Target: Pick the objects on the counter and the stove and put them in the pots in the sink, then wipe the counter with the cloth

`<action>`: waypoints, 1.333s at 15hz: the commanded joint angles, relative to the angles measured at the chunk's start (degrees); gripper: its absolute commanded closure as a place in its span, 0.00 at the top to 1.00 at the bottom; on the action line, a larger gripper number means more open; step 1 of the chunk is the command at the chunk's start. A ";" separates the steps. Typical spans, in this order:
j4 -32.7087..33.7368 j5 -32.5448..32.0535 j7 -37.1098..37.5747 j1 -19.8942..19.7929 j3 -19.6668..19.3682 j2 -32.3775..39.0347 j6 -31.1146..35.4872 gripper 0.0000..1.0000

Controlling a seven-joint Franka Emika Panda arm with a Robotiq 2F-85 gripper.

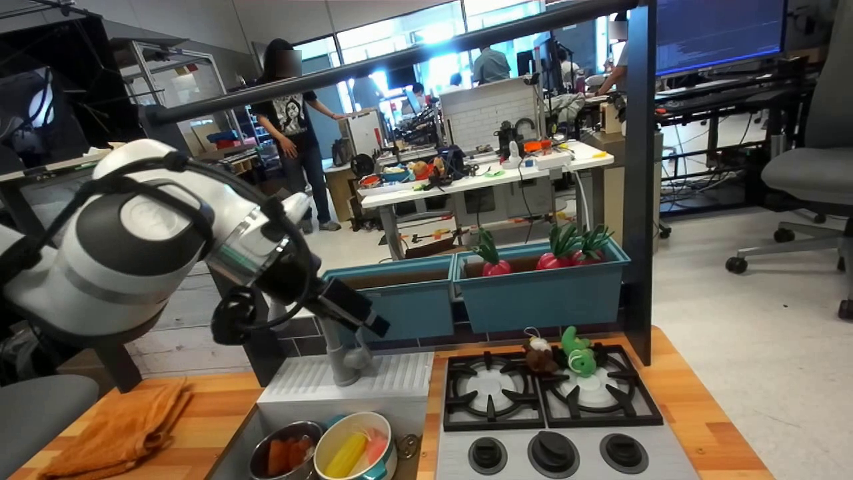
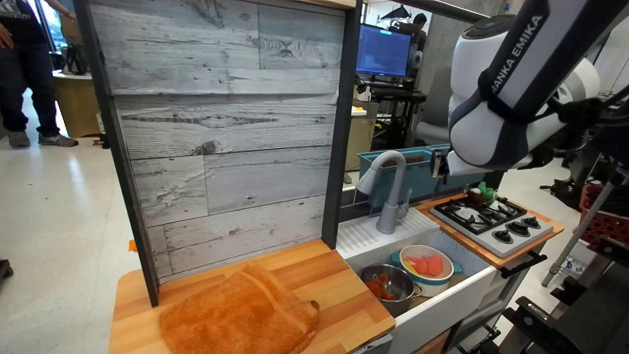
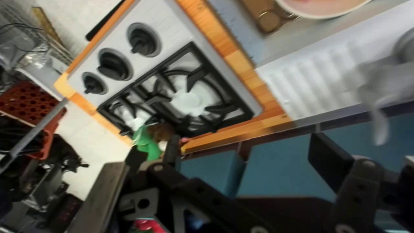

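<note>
Weathered plank panel (image 2: pixel 236 118) fills much of an exterior view. Arm (image 1: pixel 126 280) big in both exterior views. Wooden counter (image 2: pixel 339 265): broad stretch in both exterior views, wrist view gets only strips round the stove (image 3: pixel 171 26). Teal troughs (image 1: pixel 543 297) in all three; toy radishes (image 1: pixel 554 261) in one, clear only in an exterior view. Sink (image 2: pixel 442 309) sits between that stretch and the stove, which shows from every camera. Orange cloth (image 2: pixel 236 314) rumpled on the counter, both exterior views only. Faucet (image 2: pixel 396 191) whole in an exterior view. Gripper (image 3: pixel 244 144): wrist view has the fingers (image 3: pixel 328 158) spread wide, holding nothing; exterior views don't settle it. Cream pot (image 2: pixel 433 289) and dark metal pot (image 2: pixel 404 284) side by side in the sink; wrist view catches just the cream one's rim. Long yellow toy (image 1: pixel 346 453) in the cream pot, plain in an exterior view; where the pink toy (image 2: pixel 432 265) shows best, only a sliver of yellow peeks out. Orange-red pieces (image 2: pixel 377 289) in the dark pot, shape unclear. Green toy (image 1: pixel 580 357) and brown toy (image 1: pixel 538 360) on the stove, toward the back, just beside each other, all three views; a finger partly covers them from the wrist.
</note>
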 commanded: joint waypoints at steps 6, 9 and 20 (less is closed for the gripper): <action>10.41 -7.61 6.88 -11.63 -2.83 7.33 -9.14 1.00; 11.40 -7.66 7.73 -11.29 -2.76 8.49 -9.43 1.00; 32.20 -12.04 2.64 -37.76 10.11 9.97 -19.13 1.00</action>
